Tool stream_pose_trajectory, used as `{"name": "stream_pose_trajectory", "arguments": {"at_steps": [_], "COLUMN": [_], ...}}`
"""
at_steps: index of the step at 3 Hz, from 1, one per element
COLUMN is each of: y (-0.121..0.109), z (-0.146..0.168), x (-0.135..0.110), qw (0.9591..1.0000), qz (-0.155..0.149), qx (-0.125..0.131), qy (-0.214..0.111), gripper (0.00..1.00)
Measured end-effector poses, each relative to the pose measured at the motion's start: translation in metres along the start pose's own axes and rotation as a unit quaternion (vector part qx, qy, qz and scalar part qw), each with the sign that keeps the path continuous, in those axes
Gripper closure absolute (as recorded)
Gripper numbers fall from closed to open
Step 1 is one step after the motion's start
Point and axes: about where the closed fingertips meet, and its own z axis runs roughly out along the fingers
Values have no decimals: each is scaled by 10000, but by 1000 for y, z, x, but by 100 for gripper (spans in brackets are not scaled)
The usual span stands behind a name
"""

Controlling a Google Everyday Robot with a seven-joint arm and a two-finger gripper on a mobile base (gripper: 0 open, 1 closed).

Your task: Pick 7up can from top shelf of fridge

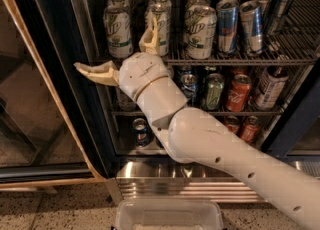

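Several white-and-green 7up cans stand in rows at the left of the fridge's top shelf (240,60); the front ones are the left can (118,31), the middle can (161,33) and the right can (200,31). My gripper (120,51) is open wide in front of the shelf's left part, at rail height. One finger (94,72) points left below the left can. The other finger (149,38) points up and overlaps the middle can's front. Nothing is held.
Blue-and-silver Red Bull cans (227,26) fill the shelf's right side. The lower racks hold a green can (213,91), red Coke cans (237,93) and a Pepsi can (141,131). The open glass door (35,104) is at left. A clear bin (170,216) sits below the ribbed base (200,186).
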Motion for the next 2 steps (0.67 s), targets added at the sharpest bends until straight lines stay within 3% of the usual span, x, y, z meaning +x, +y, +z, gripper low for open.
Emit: {"name": "stream_pose_trajectory", "arguments": {"at_steps": [1,2], "y": [-8,-14], "z": [7,17], "x": [4,12], "qw": [9999,9997], "qz": [-70,-111], "qx": [123,194], "qy": [44,96], "gripper": [0,18]}}
